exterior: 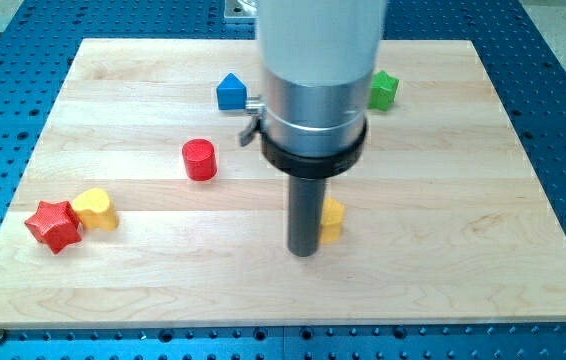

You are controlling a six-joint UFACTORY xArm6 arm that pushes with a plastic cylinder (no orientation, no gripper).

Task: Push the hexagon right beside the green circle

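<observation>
My tip (305,250) rests on the wooden tabletop (443,270), a little toward the bottom edge from the middle. There are no jaws on this arm, only the straight dark rod hanging from a wide grey and silver cylinder, so nothing is grasped or released.

Just to the right of the rod, touching it or very nearly so, sits a yellow block (332,220). The rod covers its left part, so its outline cannot be read in full; from the flat faces that show it may be the hexagon, but I cannot say for sure.

A green block (383,90) lies near the top edge, right of centre, partly hidden behind the cylinder. Its shape cannot be made out with certainty. It is well apart from the yellow block by the rod, with the arm's body between them in this view.

A blue block (230,92) with a peaked top stands near the top edge, left of the cylinder. A red cylinder (199,159) stands left of centre, between the blue block and the bottom left corner.

Toward the bottom left corner, a red star (53,225) and a yellow heart-like block (95,209) lie side by side, touching, the star nearer the left edge.
</observation>
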